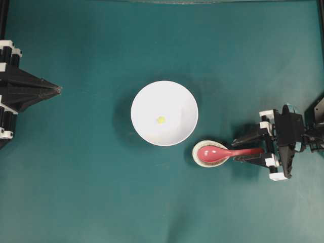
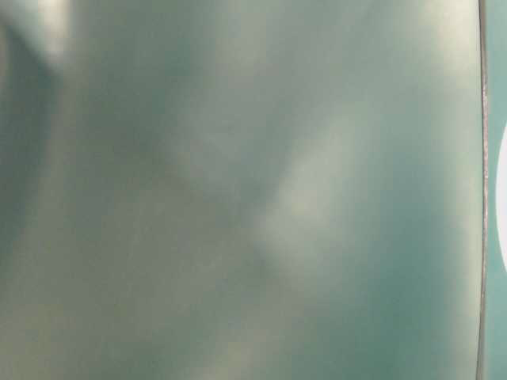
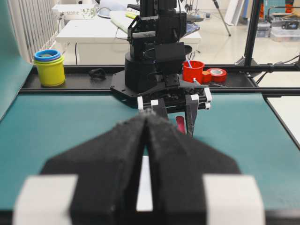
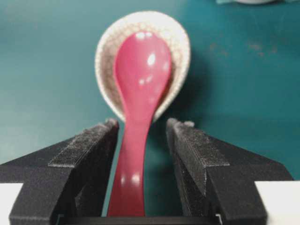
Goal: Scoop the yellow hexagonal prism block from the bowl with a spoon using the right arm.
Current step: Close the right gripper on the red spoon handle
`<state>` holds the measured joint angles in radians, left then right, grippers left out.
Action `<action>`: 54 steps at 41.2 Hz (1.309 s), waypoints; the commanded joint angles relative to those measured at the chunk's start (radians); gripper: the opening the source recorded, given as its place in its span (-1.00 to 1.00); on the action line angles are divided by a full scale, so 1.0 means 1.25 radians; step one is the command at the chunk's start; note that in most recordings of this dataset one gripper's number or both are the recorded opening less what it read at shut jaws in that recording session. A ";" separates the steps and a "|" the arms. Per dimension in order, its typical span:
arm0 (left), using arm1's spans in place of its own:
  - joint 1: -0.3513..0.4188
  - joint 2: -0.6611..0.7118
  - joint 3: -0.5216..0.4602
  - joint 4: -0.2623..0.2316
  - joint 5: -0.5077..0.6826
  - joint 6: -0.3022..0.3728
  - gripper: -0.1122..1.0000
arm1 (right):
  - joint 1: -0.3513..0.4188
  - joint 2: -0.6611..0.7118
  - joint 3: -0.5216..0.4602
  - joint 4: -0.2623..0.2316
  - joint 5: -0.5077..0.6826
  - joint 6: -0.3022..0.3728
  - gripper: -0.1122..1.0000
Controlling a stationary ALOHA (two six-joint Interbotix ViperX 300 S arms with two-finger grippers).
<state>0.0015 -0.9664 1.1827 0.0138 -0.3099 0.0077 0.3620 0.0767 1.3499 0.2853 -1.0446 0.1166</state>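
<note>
Closing your open right gripper [image 4: 140, 140] off-centre on the glossy pink-red spoon's [image 4: 140, 93] slick handle could tip it off the speckled teardrop rest [image 4: 105, 51].

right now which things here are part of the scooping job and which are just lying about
Part of the job:
- spoon
- yellow block
- white bowl
- right hand, open around the spoon handle

Lying about:
- speckled spoon rest
- left hand, shut
- yellow cup
- red cup

Teal table [image 1: 91, 192]: bowl [image 1: 147, 101], spoon rest [image 1: 198, 158].
</note>
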 commanded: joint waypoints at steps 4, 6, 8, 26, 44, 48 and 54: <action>0.000 0.009 -0.013 0.002 -0.007 0.000 -0.79 | 0.002 -0.006 -0.007 0.002 -0.001 -0.001 0.16; 0.000 0.009 -0.015 0.002 -0.007 0.000 -0.79 | 0.002 -0.006 -0.007 0.002 0.000 -0.001 0.14; 0.000 0.009 -0.013 0.002 -0.007 0.000 -0.79 | 0.002 -0.006 -0.006 0.002 0.001 -0.001 0.08; 0.000 0.009 -0.015 0.002 -0.007 0.000 -0.79 | 0.002 -0.045 -0.007 -0.002 0.011 -0.002 -0.41; 0.001 0.007 -0.015 0.002 -0.006 0.000 -0.79 | -0.005 -0.263 -0.018 0.001 0.216 -0.037 -0.41; 0.000 0.007 -0.015 0.002 -0.007 0.000 -0.79 | -0.016 -0.314 -0.028 0.001 0.280 -0.048 -0.41; 0.001 0.006 -0.016 0.002 -0.009 0.000 -0.79 | -0.047 -0.384 -0.049 0.001 0.387 -0.054 -0.41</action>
<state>0.0015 -0.9664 1.1827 0.0138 -0.3099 0.0077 0.3221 -0.3574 1.3162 0.2853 -0.6136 0.0506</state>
